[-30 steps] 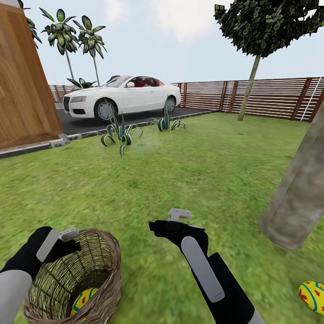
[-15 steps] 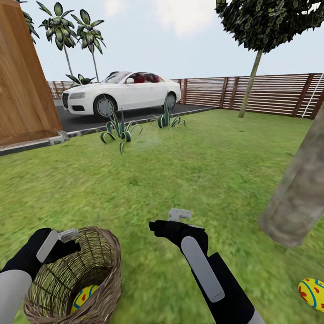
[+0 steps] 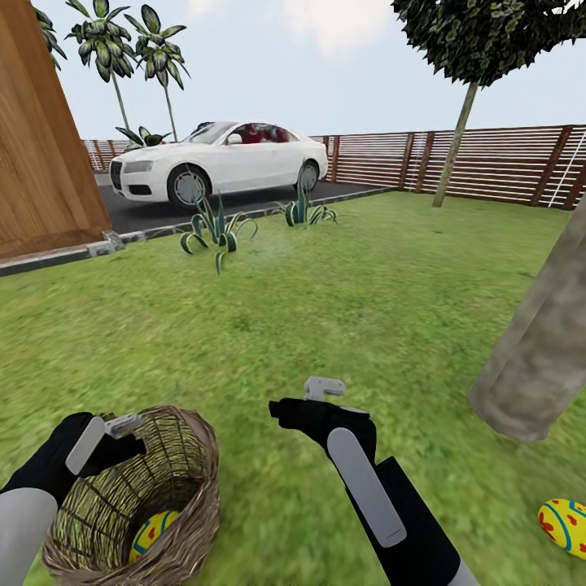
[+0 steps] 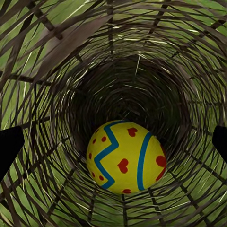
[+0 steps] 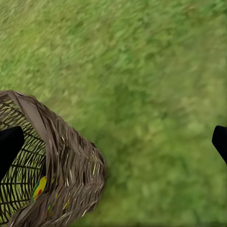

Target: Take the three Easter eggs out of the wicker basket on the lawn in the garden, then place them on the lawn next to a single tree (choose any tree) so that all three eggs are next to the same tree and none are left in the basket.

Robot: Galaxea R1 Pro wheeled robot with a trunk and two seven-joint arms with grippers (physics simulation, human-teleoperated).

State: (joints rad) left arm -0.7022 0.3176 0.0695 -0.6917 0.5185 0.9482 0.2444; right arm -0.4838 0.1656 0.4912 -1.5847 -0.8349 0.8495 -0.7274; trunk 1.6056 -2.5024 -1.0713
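The wicker basket (image 3: 175, 480) sits on the lawn (image 3: 325, 309) at the lower left, tipped a little. One yellow Easter egg (image 3: 153, 533) with blue zigzags and red marks lies in its bottom, shown close in the left wrist view (image 4: 125, 157). My left gripper (image 3: 122, 427) hovers over the basket's mouth, open (image 4: 116, 142), with the egg between and beyond its fingertips (image 4: 10, 144), not touched. To the basket's right my right gripper (image 3: 323, 389) hangs open over grass (image 5: 115, 142), beside the basket (image 5: 61, 156). Another Easter egg (image 3: 564, 525) rests on the lawn near the thick tree trunk (image 3: 541, 342).
A white car (image 3: 220, 160) stands on the dark driveway (image 3: 155, 216) behind two spiky plants (image 3: 213, 232). A wooden wall (image 3: 41, 138) rises at the left. The slatted fence (image 3: 488, 167) and a thin-trunked tree (image 3: 456, 138) close the far side.
The whole picture has slid slightly upward, so the camera moved. Both arms hold the same pose, and the basket and eggs stay where they were.
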